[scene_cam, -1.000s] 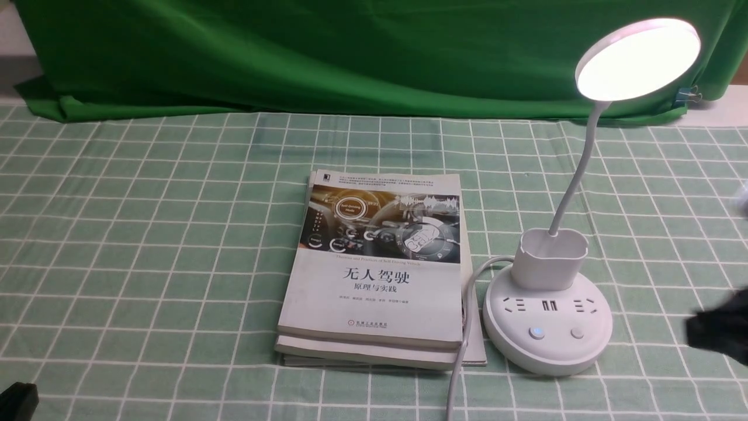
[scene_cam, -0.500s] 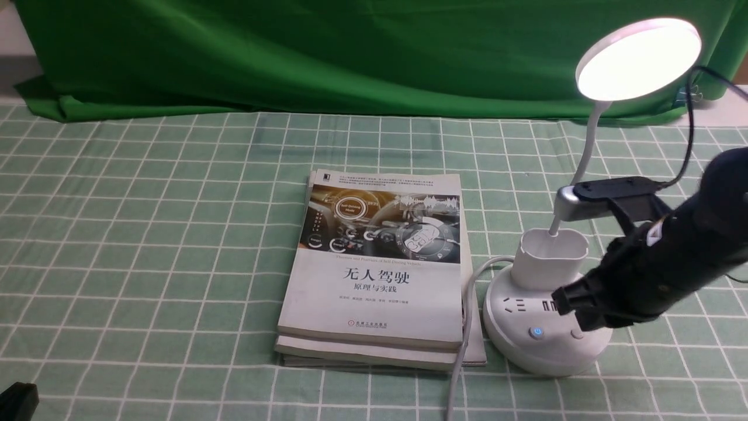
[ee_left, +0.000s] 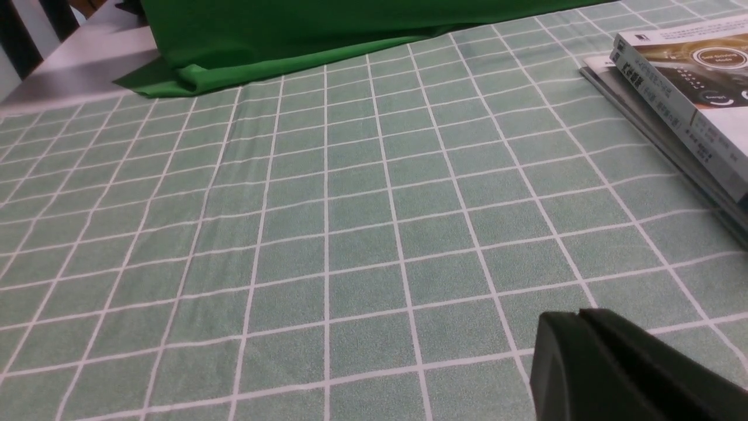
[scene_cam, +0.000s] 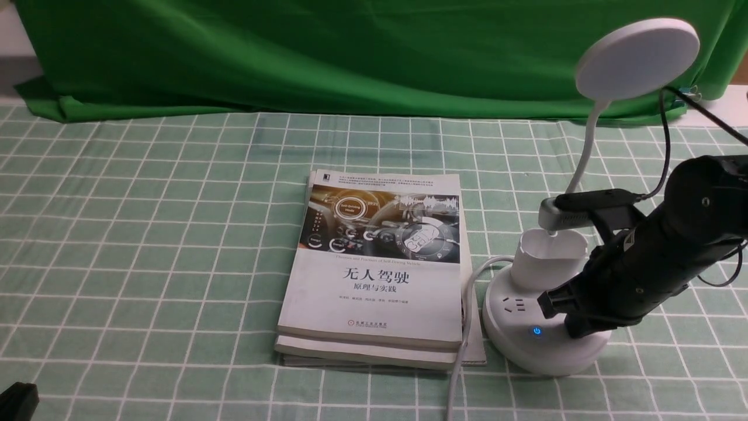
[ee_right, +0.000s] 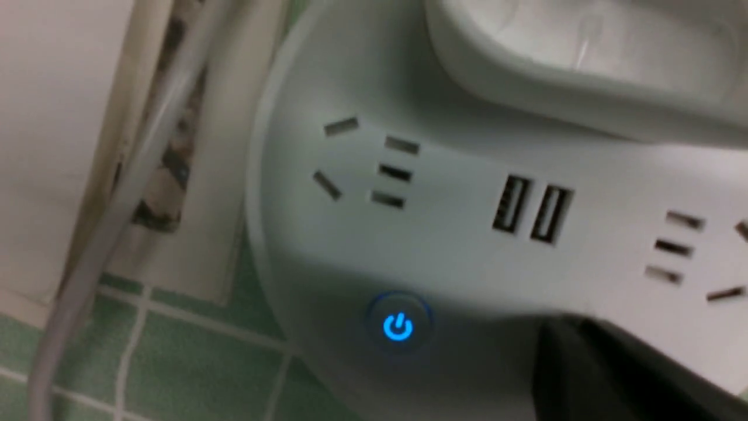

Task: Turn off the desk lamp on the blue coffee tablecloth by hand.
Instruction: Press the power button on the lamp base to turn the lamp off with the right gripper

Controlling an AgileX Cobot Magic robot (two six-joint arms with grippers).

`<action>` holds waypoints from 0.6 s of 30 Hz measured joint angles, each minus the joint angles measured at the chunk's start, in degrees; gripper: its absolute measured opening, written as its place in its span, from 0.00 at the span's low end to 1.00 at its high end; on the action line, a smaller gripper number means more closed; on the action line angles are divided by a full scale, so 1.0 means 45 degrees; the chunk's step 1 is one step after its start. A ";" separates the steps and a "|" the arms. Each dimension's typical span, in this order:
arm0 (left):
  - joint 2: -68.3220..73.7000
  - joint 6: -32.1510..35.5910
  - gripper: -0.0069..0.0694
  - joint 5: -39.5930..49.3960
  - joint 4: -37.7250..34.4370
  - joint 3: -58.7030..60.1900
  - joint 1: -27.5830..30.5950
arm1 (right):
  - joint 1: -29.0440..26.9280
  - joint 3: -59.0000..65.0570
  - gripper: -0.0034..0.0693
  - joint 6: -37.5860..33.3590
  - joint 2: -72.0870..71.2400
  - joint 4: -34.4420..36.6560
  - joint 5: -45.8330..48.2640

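The white desk lamp (scene_cam: 548, 304) stands on the green-teal checked tablecloth (scene_cam: 146, 245), right of the books. Its disc head (scene_cam: 637, 58) is dark, not glowing. A blue power button (scene_cam: 536, 332) glows on the round base and also shows in the right wrist view (ee_right: 398, 326). My right gripper (scene_cam: 575, 327) is shut, its tip down on the base's right side where the second button sits, hiding it; its tip also shows in the right wrist view (ee_right: 561, 333). My left gripper (ee_left: 575, 318) is shut and empty, low over bare cloth at the near left.
A stack of books (scene_cam: 377, 269) lies left of the lamp base, also in the left wrist view (ee_left: 684, 99). The lamp's white cord (scene_cam: 461, 351) runs from the base toward the front edge. A plain dark green backdrop cloth (scene_cam: 292, 52) hangs at the back.
My right arm came in from the right and lowered its tip onto the base's right button. The lamp head, glowing in both earlier frames, is now dark. The left arm has not moved.
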 joint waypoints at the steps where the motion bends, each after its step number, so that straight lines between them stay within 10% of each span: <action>1: 0.0000 0.0000 0.09 0.0000 0.0000 0.0000 0.0000 | 0.0000 -0.0016 0.10 0.0000 0.0000 0.0000 0.0005; 18: 0.0000 0.0000 0.09 0.0000 0.0000 0.0000 0.0000 | 0.0017 0.0061 0.10 0.0099 -0.0587 0.0009 -0.0091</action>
